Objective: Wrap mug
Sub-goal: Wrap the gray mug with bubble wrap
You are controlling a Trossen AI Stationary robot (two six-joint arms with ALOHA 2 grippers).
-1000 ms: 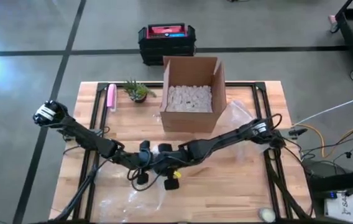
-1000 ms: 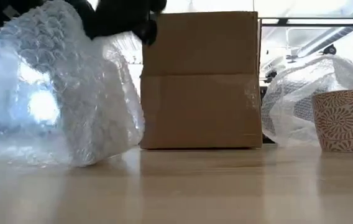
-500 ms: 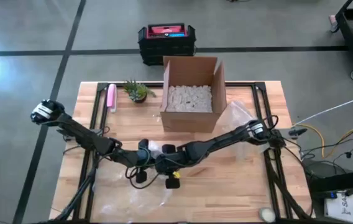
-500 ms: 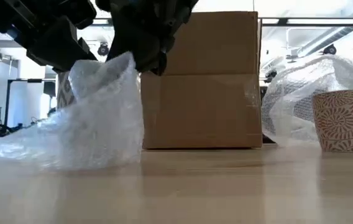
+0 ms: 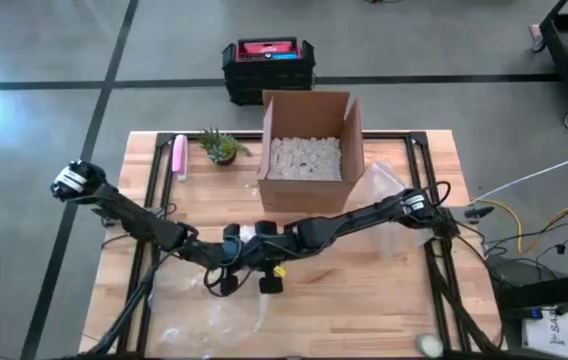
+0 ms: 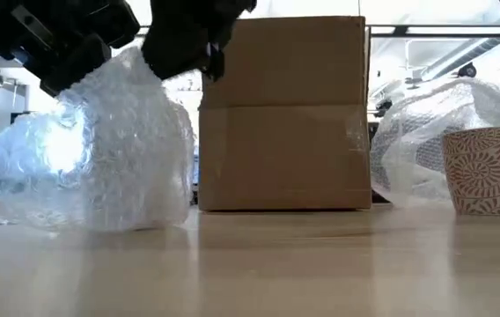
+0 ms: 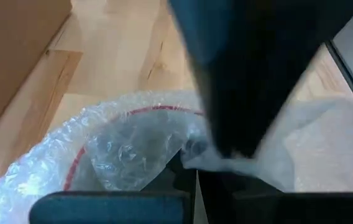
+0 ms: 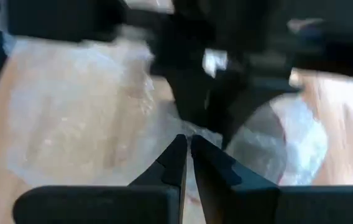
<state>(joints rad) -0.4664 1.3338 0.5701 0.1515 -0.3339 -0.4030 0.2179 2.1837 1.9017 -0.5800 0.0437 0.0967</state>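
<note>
Mugs: two show. One sits inside the bubble wrap [image 6: 100, 150] near the middle of the table [image 5: 384, 300]; its red rim shows through the plastic in the left wrist view [image 7: 133, 115]. The second mug [image 6: 483, 169], patterned, stands bare toward the right side in the low view.
Bubble wrap sheets: two. One is bunched around the mug under the grippers; the other [image 6: 426, 132] lies crumpled just behind the patterned mug.
Left gripper [image 5: 232, 240]: at the table's middle, fingers pinched narrow on the bubble wrap.
Right gripper [image 5: 264, 238]: just beside the left one, fingers closed to a thin slit on the same sheet [image 8: 186, 165].
Cardboard box [image 5: 306, 150]: one, open, at the far edge's middle, filled with pale packing pieces.
Plant [image 5: 221, 146]: one small pot, near the far left corner.
Pink object [image 5: 178, 157]: one, beside the plant.
</note>
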